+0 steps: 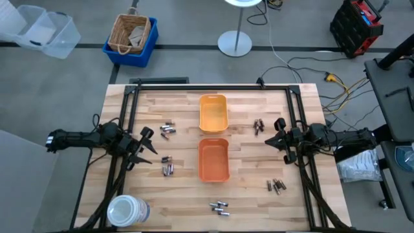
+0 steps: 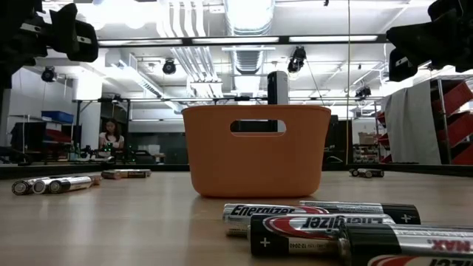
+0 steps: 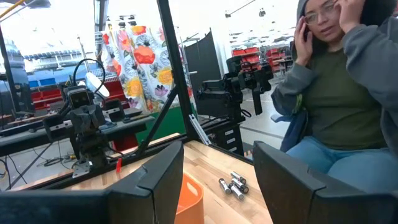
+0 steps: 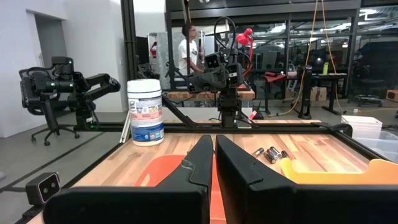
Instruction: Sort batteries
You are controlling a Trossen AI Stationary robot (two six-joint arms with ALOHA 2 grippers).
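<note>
Both empty: left pincer (image 1: 146,146) spread wide, right pincer (image 1: 279,136) nearly closed.

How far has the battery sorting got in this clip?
Nothing looks done: the yellow-orange plastic tray and the orange plastic tray look empty from above. Nothing is in hand: the left gripper is open, the right gripper is shut on nothing, both at the table's sides. All the small silver cylindrical batteries remain, scattered in clusters on the wooden table.
</note>
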